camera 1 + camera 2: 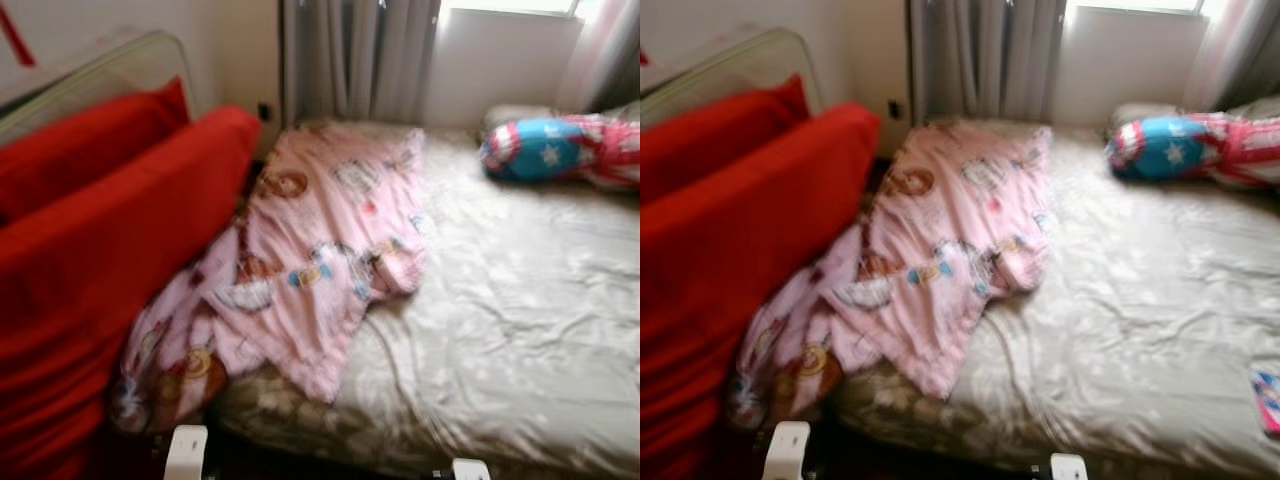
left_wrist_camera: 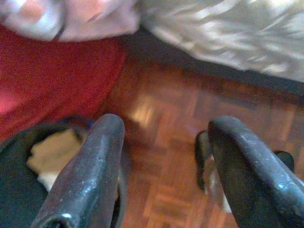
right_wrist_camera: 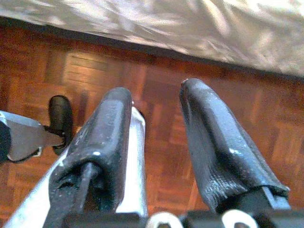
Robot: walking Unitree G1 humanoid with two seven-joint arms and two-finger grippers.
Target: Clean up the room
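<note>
Lying crumpled across the bed's [image 1: 520, 330] left side against the red cushion [image 1: 110, 250], the pink blanket [image 1: 320, 250] sits untouched while both grippers, left [image 2: 164, 142] and right [image 3: 154, 109], hang spread and empty above the floor [image 3: 85, 71].

light: daylight from window [image 1: 510, 8], glare | head views: motion blur | wrist views: soft

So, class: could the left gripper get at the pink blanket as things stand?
Probably not yet: the left gripper hangs high over the wooden floor, jaws open, with the pink blanket up on the bed.
</note>
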